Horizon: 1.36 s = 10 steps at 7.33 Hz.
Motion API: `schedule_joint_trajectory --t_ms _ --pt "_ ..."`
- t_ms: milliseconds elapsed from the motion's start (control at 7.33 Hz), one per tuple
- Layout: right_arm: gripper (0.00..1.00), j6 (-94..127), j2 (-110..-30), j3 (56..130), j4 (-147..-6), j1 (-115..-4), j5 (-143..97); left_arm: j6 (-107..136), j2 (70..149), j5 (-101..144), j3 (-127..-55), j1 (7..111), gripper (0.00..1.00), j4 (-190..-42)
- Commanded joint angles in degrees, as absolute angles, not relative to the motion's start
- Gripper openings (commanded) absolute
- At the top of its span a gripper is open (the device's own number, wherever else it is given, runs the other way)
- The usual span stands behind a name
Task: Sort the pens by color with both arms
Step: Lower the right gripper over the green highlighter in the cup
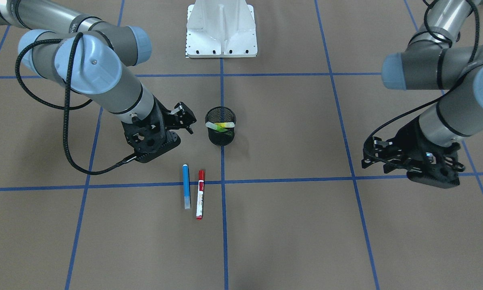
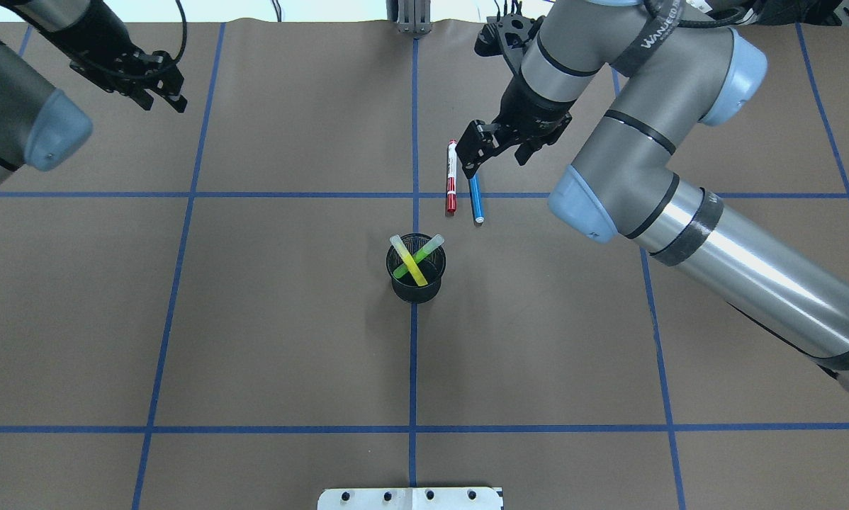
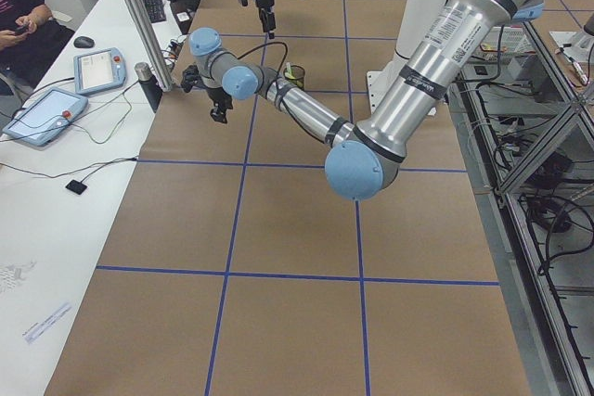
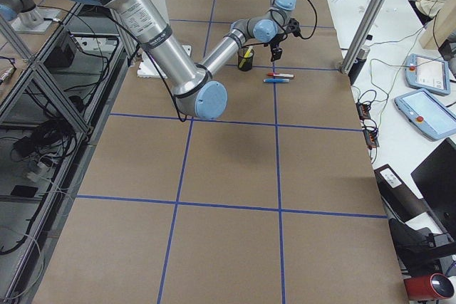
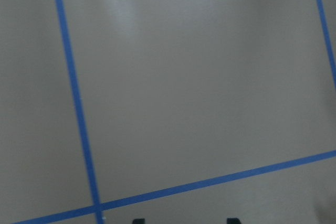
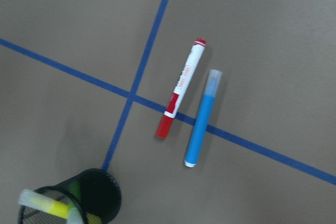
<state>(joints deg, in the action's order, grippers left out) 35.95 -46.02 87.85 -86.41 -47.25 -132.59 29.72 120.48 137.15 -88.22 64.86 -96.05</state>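
A blue pen and a white pen with a red cap lie side by side on the brown table, apart from each other; the right wrist view shows both, the blue pen and the red-capped pen. A yellow highlighter and a green pen stand crossed in the black mesh cup. My right gripper hangs open and empty well above the table, near the two lying pens. Far off at the table's left, my left gripper is open and empty.
The white base stand sits at the robot's edge of the table. Blue tape lines divide the brown surface into squares. A side table with tablets and a metal post runs along the far edge, where a person sits.
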Motion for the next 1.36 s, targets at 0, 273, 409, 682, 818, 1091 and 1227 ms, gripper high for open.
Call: schedule_joint_trajectory --t_ms 0,273,409,682,818,1091,1227 --pt "0.91 37.3 -41.8 79.8 -80.5 -46.1 -135.4 23.5 115.5 138.8 -89.3 67.8 0.62 -96.0" --pt "0.91 38.2 -41.7 78.5 -79.7 -45.2 -136.7 22.6 113.6 140.6 -89.6 68.7 0.62 -96.0" --pt "0.91 38.3 -41.7 78.5 -79.7 -44.6 -136.8 22.4 113.1 140.6 -89.6 68.9 0.62 -96.1" --pt "0.91 38.3 -42.4 78.7 -78.1 -41.9 -136.7 22.6 112.7 140.6 -90.3 69.1 0.62 -96.0" --pt "0.89 38.5 -43.8 78.6 -75.5 -40.4 -136.2 22.6 112.7 140.6 -90.4 69.2 0.62 -95.9" --pt "0.86 39.5 -46.4 79.1 -71.0 -39.8 -136.2 22.6 112.7 140.6 -90.4 69.5 0.62 -95.7" --pt "0.81 39.9 -46.9 79.3 -69.5 -39.8 -136.4 22.6 112.7 140.6 -90.4 69.8 0.62 -95.7"
